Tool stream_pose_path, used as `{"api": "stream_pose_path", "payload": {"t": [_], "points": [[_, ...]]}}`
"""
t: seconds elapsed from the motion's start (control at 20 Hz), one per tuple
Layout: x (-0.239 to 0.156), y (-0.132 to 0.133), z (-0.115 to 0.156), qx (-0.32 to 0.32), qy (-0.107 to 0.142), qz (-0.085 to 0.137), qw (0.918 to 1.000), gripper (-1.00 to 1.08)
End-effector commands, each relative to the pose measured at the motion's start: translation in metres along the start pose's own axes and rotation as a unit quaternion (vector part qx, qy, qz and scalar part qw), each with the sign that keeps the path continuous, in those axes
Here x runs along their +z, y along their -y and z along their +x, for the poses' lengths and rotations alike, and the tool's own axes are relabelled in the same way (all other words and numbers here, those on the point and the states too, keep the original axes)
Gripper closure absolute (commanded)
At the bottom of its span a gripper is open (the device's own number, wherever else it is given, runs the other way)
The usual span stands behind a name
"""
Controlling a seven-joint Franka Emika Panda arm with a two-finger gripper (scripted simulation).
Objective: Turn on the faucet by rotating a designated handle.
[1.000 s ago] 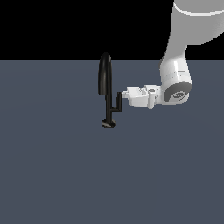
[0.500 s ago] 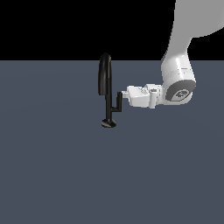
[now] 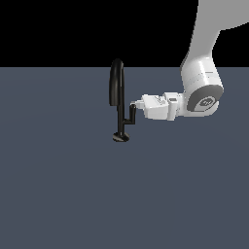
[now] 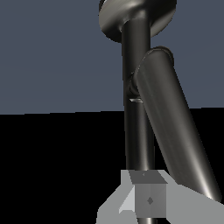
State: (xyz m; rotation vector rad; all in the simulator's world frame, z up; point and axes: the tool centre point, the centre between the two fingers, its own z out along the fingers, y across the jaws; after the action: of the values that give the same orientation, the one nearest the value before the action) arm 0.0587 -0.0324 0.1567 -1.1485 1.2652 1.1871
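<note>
The glossy black faucet [image 3: 116,90] stands on its round base disc, its arched spout rising above the thin stem [image 4: 138,118]. The short L-shaped handle [image 3: 130,115] branches from the stem toward the exterior view's right and ends in an upright rod [image 4: 175,131]. My white gripper [image 3: 136,104] lies horizontal, reaching in from the exterior view's right. Its fingertips [image 4: 148,199] are together and sit against the top of the handle's rod. Nothing is held between them.
The faucet stands on a flat dark grey-blue surface [image 3: 63,185] that fills the lower part of the view. My white arm [image 3: 202,82] rises on the exterior view's right. A black background lies behind.
My upper arm link has swung toward the exterior view's right. The gripper tip stays at the handle's rod, and the handle shows no clear turn.
</note>
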Motion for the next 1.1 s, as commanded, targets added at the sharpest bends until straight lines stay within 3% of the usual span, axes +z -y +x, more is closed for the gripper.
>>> {"api": "stream_pose_path", "payload": {"t": [0.0,0.1,0.9,1.0,1.05], "points": [[0.0,-0.009,-0.003,0.002,0.002,-0.003,1.0,1.08],[0.0,-0.004,-0.002,-0.001,0.0,-0.001,1.0,1.08],[0.0,-0.059,0.02,0.002,0.002,-0.003,1.0,1.08],[0.0,-0.05,0.009,-0.009,0.001,-0.002,1.0,1.08],[0.0,-0.053,0.016,-0.008,0.001,-0.002,1.0,1.08]]}}
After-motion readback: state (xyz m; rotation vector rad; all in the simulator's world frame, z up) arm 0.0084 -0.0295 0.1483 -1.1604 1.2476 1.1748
